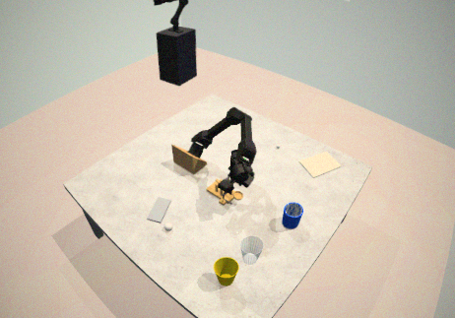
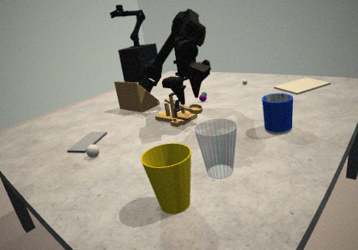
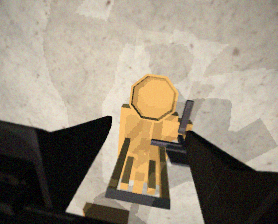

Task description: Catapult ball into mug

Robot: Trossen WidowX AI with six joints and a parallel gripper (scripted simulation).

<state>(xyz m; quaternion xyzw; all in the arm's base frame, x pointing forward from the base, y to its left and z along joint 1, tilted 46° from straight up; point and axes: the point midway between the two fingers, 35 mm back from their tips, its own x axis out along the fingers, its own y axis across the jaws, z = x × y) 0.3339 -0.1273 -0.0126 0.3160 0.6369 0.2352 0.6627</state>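
Note:
The wooden catapult (image 1: 213, 191) (image 2: 164, 118) (image 3: 126, 120) stands on the table with its throwing arm low. Its round cup (image 1: 238, 195) (image 2: 195, 108) (image 3: 154, 97) is empty. My gripper (image 1: 235, 187) (image 2: 190, 100) (image 3: 148, 127) is open and empty, pointing down, with one finger on each side of the catapult; the right finger in the wrist view is close to the dark lever (image 3: 186, 116). The blue mug (image 1: 292, 217) (image 2: 278, 114) stands upright to the right. A purple ball (image 2: 203, 97) and a green ball (image 2: 204, 94) lie behind the catapult. A white ball (image 1: 168, 226) (image 2: 93, 151) lies at the left.
A clear cup (image 1: 251, 250) (image 2: 217, 153) and a yellow cup (image 1: 226, 273) (image 2: 170, 180) stand in front. A grey plate (image 1: 160, 210) (image 2: 88, 142) lies beside the white ball. A brown wedge (image 1: 185, 160) (image 2: 132, 97) stands by the arm's base. A cream board (image 1: 320, 164) (image 2: 302, 85) lies back right.

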